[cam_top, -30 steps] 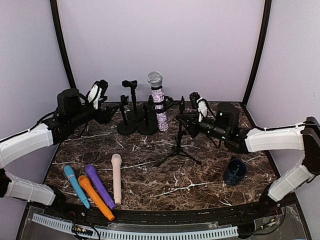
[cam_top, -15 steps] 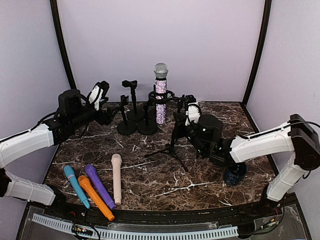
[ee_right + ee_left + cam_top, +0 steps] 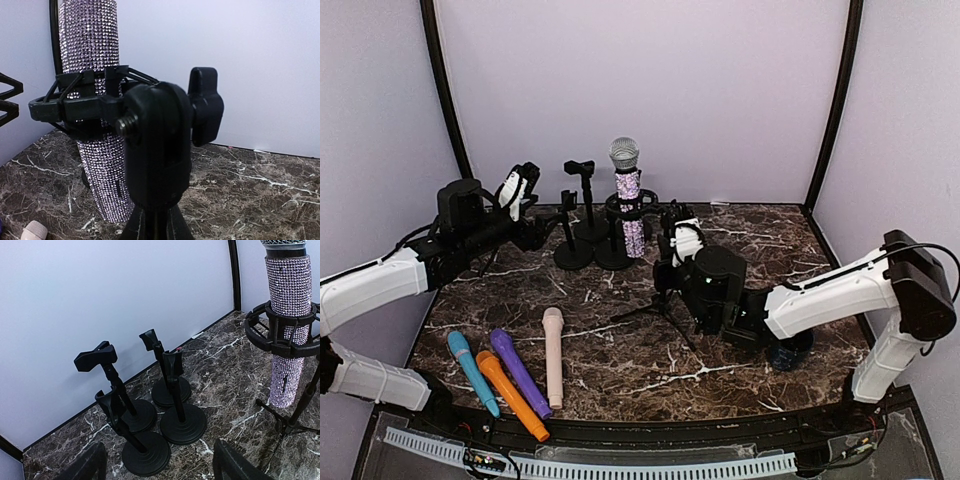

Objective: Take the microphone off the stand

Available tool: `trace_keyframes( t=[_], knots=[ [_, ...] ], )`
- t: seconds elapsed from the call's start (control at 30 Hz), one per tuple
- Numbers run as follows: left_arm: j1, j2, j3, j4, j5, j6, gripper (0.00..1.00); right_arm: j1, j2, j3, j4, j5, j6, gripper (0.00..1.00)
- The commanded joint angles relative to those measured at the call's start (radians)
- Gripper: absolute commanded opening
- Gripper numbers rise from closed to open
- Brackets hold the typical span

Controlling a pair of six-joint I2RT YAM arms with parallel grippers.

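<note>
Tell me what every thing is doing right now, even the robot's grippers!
Sparkly microphone: upright, clipped in its holder.
Tripod stand: upright, held by the right gripper.
Four small stands: upright, empty.
Blue microphone: lying flat.
Orange microphone: lying flat.
Purple microphone: lying flat.
Pink microphone: lying flat.
Mug: upright, partly hidden.
Left gripper: open, empty.
Right gripper: shut on the tripod stand.

Your right arm (image 3: 820, 295) has swung left. Its right gripper (image 3: 672, 262) has dragged the black tripod stand (image 3: 657, 303) leftward across the marbled tabletop (image 3: 620, 370), so the rhinestone-covered lilac microphone with the silver mesh head (image 3: 631, 210) now stands further left too.
</note>
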Motion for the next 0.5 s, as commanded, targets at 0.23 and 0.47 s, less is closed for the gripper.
trace_keyframes(
  t=[0.23,0.47],
  knots=[
    [-0.010,-0.010,-0.013,0.004,-0.003,0.018,0.75,0.033,-0.072,-0.035,-0.008,-0.022,0.071,0.73],
    [-0.015,-0.010,-0.013,0.002,-0.005,0.021,0.75,0.038,-0.227,-0.146,-0.095,-0.140,0.087,0.82]
  ],
)
